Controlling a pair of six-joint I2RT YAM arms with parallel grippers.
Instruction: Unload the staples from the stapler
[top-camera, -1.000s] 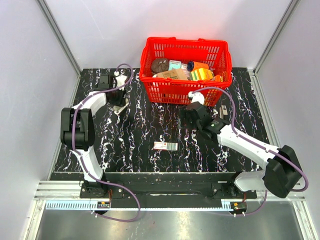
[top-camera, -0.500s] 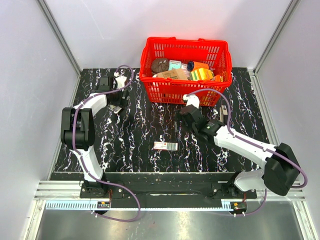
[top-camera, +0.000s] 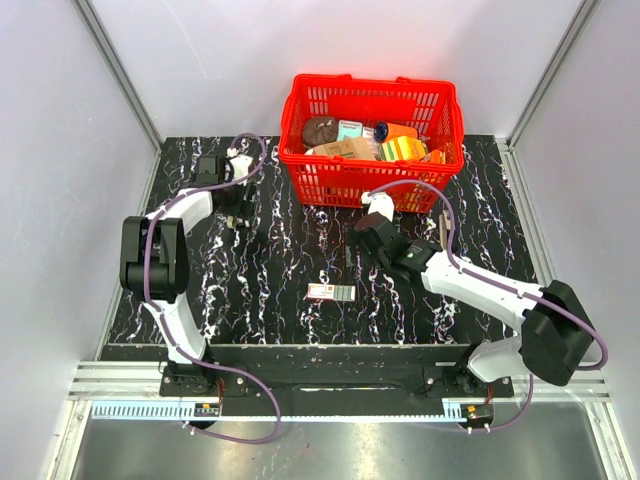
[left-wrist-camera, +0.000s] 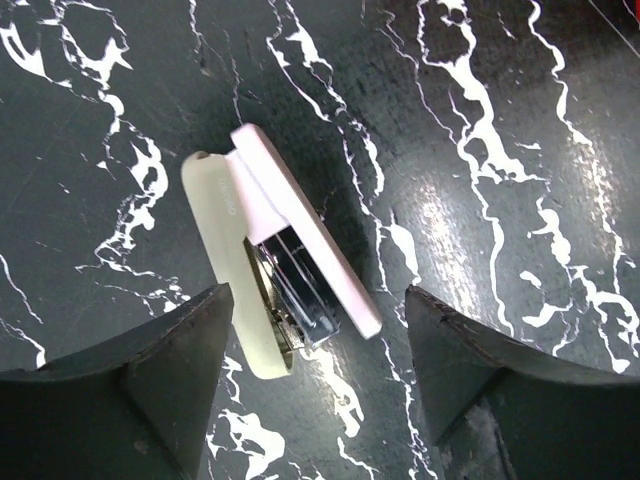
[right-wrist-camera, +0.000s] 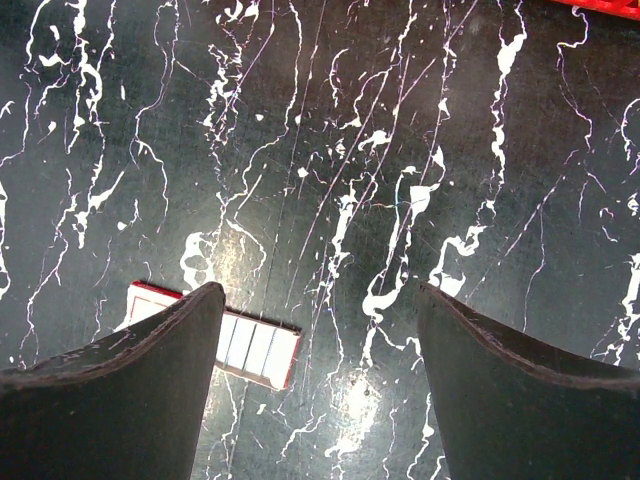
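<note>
Both jaws spread, left gripper (left-wrist-camera: 315, 296) above a pale stapler (left-wrist-camera: 214, 232), right gripper (right-wrist-camera: 320, 290) near the labelled box (right-wrist-camera: 262, 350); the stapler (top-camera: 446, 224) lies unheld on the surface (top-camera: 290, 250) beside the basket (top-camera: 340, 182), so the right arm may grasp the wrong object.

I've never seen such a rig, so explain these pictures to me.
Two robot arms are bolted at the near edge of a black marbled table. The wide picture looks down from above; the other two come from wrist cameras, so the dark wedges are each arm's own fingers. The left gripper hangs open over a small beige-and-white stapler. The right gripper is open above the table, a small labelled box beside one finger. A red basket of goods stands at the back, a slim object near its right end. Nothing is held.
</note>
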